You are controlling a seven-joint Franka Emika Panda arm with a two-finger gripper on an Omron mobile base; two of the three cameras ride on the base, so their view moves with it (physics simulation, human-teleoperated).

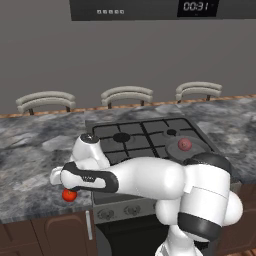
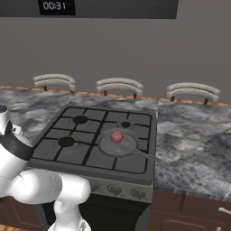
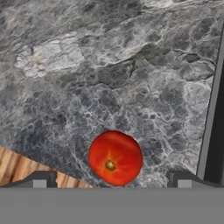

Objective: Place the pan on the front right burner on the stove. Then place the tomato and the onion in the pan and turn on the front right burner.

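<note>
Tomato at table edge, jaws spread above it

Tomato point(image 3: 115, 157) lies on the marbled grey table point(image 1: 30, 145) near its front edge, left of the stove point(image 2: 97, 140), with bare stone all round. Gripper point(image 3: 111, 179) hangs over it, jaws wide, nothing held. Pan point(image 2: 118, 143) sits on the front right grate, onion point(image 2: 117, 136) inside. Grey wall behind; clock display point(image 1: 195, 6) reads 00:31.

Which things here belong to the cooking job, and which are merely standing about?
Belonging to the job:
- pan on the stove
- onion in the pan
- tomato on the counter
- open hand above the tomato

Standing about:
- three chairs behind the counter
- clock display
</note>
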